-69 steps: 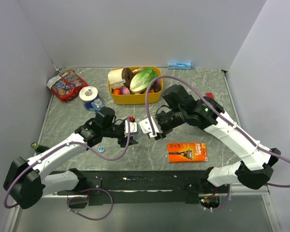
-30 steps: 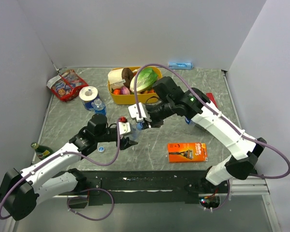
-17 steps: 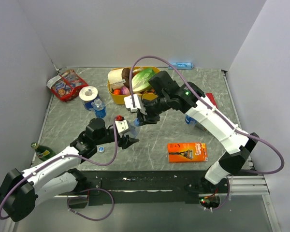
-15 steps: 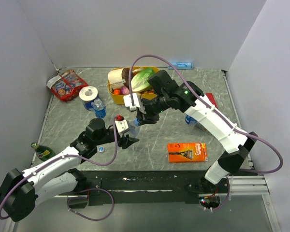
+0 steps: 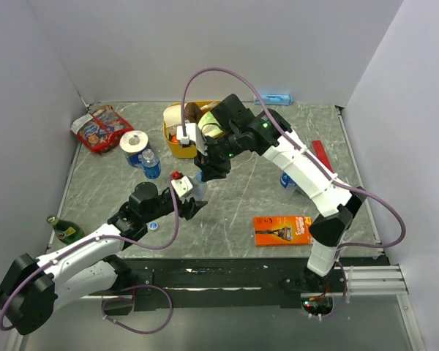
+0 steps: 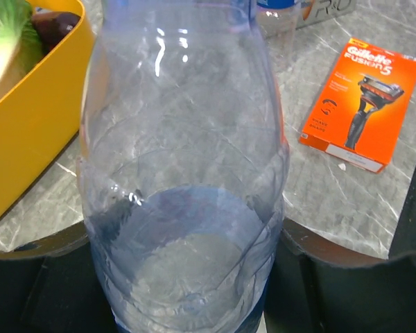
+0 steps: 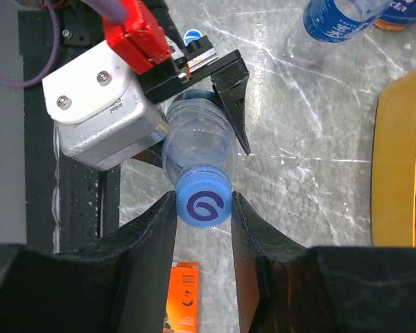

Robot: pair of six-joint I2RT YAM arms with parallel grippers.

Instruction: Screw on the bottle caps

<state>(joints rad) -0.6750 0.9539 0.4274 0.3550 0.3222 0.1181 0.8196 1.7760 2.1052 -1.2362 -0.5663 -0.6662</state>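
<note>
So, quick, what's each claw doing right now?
Left gripper: closed, holding the bottle.
Right gripper: closed on the bottle cap atop that bottle.

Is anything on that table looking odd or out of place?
One small blue cap lies loose on the table beside the left arm, on no bottle. A green glass bottle sits at the table's left edge, apart from everything else. Nothing looks spilled or broken.

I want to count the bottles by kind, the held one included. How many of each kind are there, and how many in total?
Clear plastic bottles: 3
Green glass bottle: 1
Total: 4
</note>
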